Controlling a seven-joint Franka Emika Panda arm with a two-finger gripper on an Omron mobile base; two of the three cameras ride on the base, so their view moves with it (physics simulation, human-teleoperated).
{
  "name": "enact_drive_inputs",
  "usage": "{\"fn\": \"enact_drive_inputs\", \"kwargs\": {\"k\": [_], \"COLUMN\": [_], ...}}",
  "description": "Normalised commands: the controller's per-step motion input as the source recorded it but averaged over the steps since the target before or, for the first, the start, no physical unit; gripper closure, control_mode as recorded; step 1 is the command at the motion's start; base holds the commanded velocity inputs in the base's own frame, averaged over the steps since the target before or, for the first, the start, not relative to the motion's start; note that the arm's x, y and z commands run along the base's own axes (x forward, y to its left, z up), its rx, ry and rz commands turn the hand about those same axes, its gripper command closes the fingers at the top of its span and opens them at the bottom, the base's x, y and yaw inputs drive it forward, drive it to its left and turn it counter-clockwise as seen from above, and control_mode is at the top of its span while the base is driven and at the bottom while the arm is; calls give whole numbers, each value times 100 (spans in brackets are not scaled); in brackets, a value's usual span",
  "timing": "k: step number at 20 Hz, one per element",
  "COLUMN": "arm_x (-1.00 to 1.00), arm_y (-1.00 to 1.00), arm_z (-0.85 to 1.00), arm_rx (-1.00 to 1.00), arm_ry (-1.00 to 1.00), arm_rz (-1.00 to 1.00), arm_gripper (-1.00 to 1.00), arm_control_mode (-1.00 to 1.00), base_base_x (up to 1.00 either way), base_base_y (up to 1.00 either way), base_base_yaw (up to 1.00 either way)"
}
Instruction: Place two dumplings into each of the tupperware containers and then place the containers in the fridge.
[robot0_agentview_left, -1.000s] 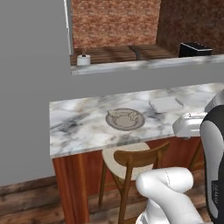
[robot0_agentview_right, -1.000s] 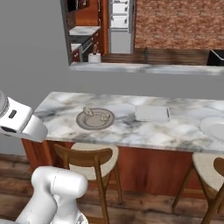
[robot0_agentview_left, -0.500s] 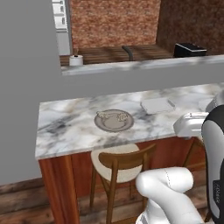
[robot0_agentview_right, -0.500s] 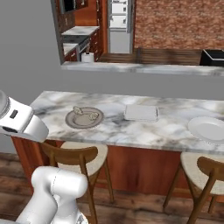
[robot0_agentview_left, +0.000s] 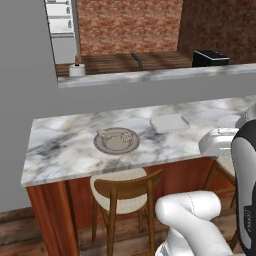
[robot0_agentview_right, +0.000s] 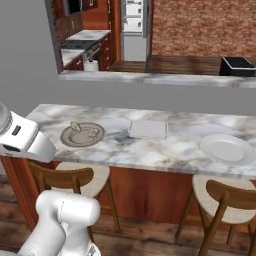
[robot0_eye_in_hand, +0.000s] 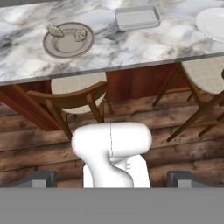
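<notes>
Two dumplings (robot0_eye_in_hand: 55, 30) (robot0_eye_in_hand: 79, 35) lie on a round grey-brown plate (robot0_eye_in_hand: 65, 46) on the marble counter; they are also seen in the base views (robot0_agentview_left: 105, 134) (robot0_agentview_right: 93, 132). A shallow grey tupperware container (robot0_eye_in_hand: 137, 17) (robot0_agentview_left: 170, 123) (robot0_agentview_right: 148, 129) sits on the counter to the plate's right, with nothing in it. My gripper (robot0_eye_in_hand: 111, 180) hangs well in front of the counter and above the floor, open wide and holding nothing. The grey-white fridge (robot0_agentview_right: 134, 25) (robot0_agentview_left: 61, 27) stands far back in the kitchen beyond the pass-through.
A white plate (robot0_agentview_right: 227, 149) (robot0_eye_in_hand: 212, 22) rests on the counter's right part. Wooden stools (robot0_eye_in_hand: 76, 89) (robot0_agentview_right: 220, 195) stand under the counter's edge. On the far ledge are a paper roll (robot0_agentview_left: 76, 69) and a black box (robot0_agentview_left: 210, 57).
The base has driven to the right along the counter, so the whole scene has slid left in both base views. The plate, dumplings and container lie as before. The gripper stays open.
</notes>
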Motion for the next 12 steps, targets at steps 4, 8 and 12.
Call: {"fn": "enact_drive_inputs", "kwargs": {"k": [4, 8, 12], "arm_x": [0, 0, 17], "arm_y": [0, 0, 0], "arm_z": [0, 0, 0], "arm_rx": [0, 0, 0], "arm_ry": [0, 0, 0], "arm_rz": [0, 0, 0], "arm_gripper": [-100, -100, -100], "arm_control_mode": [100, 100, -100], "base_base_x": [58, 66, 40], "base_base_y": [-32, -19, -11], "base_base_yaw": [0, 0, 0]}}
